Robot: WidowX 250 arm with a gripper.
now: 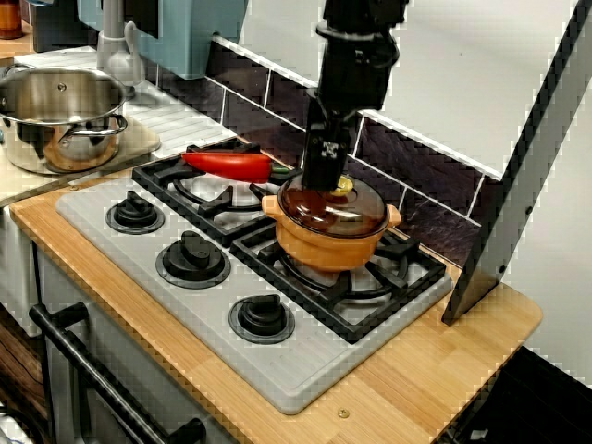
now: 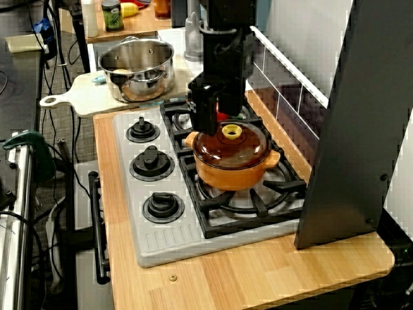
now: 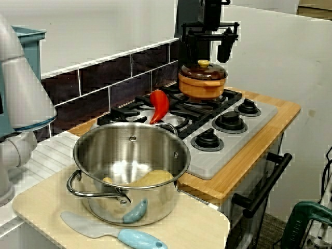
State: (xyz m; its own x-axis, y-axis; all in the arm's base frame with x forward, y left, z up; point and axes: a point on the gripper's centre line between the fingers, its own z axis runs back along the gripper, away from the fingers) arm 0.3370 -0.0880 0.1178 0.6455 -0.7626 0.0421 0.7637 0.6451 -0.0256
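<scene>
An orange pot (image 1: 326,248) with a brown glass lid (image 1: 333,208) and a yellow knob (image 2: 231,132) stands on the stove's right burner. My black gripper (image 3: 206,52) hangs just over the lid, open. In the view from the sink side its fingers (image 3: 225,49) are spread either side of the knob (image 3: 204,63) and slightly above it. In the front view the gripper (image 1: 326,180) covers part of the knob. A red pepper (image 1: 227,165) lies on the left burner grate, just left of the pot.
A steel pot (image 3: 129,155) with yellowish food inside sits on a pale cutting board (image 2: 77,100) left of the stove, with a light-blue spatula (image 3: 119,233) beside it. Three black knobs (image 1: 192,259) line the stove front. A grey slanted panel (image 1: 518,185) stands at the right end.
</scene>
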